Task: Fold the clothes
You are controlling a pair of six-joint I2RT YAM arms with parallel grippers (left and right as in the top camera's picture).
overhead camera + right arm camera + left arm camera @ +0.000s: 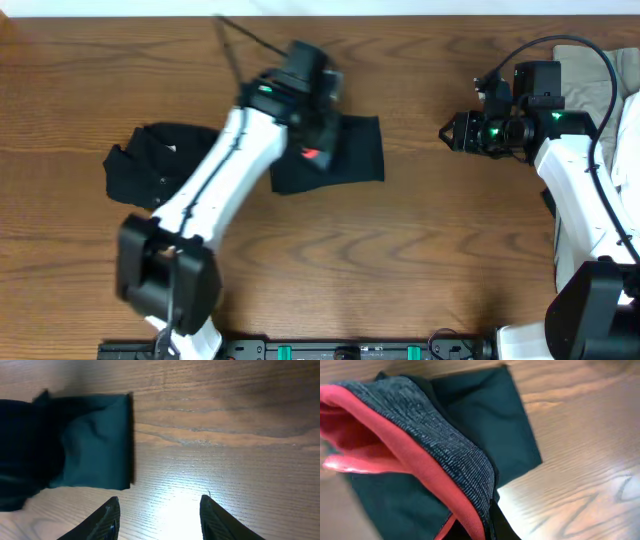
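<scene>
The black pants [355,150] lie across the middle of the wooden table, with another black garment bunched to their left. My left gripper [312,140] is over their middle, shut on the waistband and lifting it. In the left wrist view the grey ribbed waistband [440,445] with its red-orange edge [415,455] hangs close to the camera, over the flat black fabric [490,415]; the fingers are hidden by cloth. My right gripper [447,132] is open and empty, to the right of the pants. In the right wrist view it [160,515] hovers over bare wood, with the pants' edge [95,450] beyond.
A pile of khaki and white clothes [590,75] lies at the back right behind the right arm. A black cable [250,38] runs near the table's far edge. Bare wood [400,250] fills the front of the table.
</scene>
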